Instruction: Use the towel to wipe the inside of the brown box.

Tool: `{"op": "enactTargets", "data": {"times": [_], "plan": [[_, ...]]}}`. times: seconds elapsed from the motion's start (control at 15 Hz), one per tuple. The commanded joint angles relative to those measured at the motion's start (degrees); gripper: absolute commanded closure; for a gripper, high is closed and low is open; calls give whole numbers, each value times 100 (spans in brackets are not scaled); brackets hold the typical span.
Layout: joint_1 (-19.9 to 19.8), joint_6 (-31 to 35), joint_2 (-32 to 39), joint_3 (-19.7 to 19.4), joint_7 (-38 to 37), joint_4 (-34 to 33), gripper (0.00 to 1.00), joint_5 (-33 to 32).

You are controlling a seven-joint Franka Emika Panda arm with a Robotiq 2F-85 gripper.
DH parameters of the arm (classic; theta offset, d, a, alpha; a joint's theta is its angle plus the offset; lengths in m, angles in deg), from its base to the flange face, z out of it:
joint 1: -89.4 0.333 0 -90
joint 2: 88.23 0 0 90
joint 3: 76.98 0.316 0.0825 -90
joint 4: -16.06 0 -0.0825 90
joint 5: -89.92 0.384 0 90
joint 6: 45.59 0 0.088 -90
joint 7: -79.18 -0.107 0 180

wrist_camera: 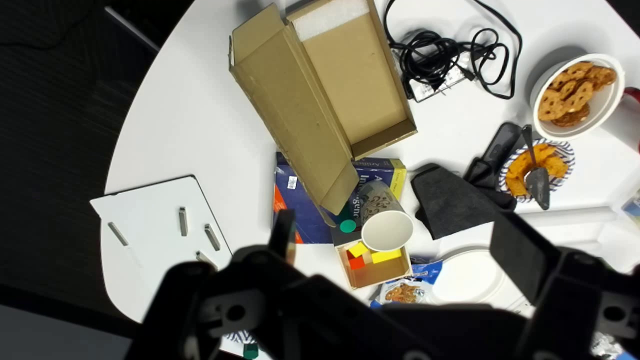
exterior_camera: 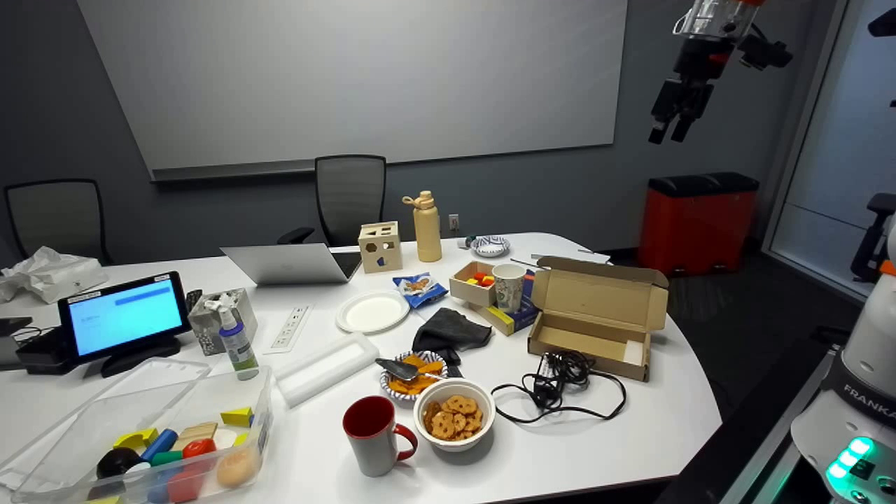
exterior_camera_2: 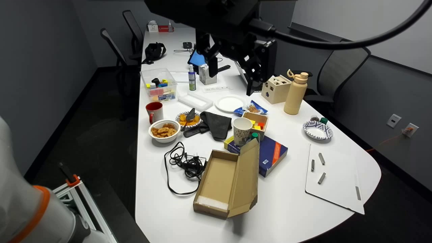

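Across the white table (exterior_camera: 581, 451), the brown box (exterior_camera_2: 219, 175) is lying open, its long axis running roughly toward the dark towel (exterior_camera_2: 216, 123) beside a patterned bowl (wrist_camera: 569, 156) of orange food (wrist_camera: 516, 179). A white bowl (exterior_camera_2: 164, 139) is holding crackers (exterior_camera: 458, 421); a small tray (exterior_camera: 470, 292), blocks (exterior_camera: 481, 280). Overhead, the gripper (exterior_camera: 667, 135) is hanging, jaws spread wide, gripping nothing.

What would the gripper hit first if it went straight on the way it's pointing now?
Probably the paper cup: the wrist view shows it ahead of the open gripper. Depth is unclear, though, so it might instead meet the small box of blocks beside the cup.
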Motion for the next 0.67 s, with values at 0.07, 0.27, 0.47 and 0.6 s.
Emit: {"op": "enactTargets", "data": {"times": [0.07,0.27,0.47,0.6], "plan": [[-91,-15,22,77,52,-10,0,65],[30,212,175,89,216,-11,0,170],[262,529,739,165,228,-72,0,261],[77,327,588,139,162,-67,0,230]]}}
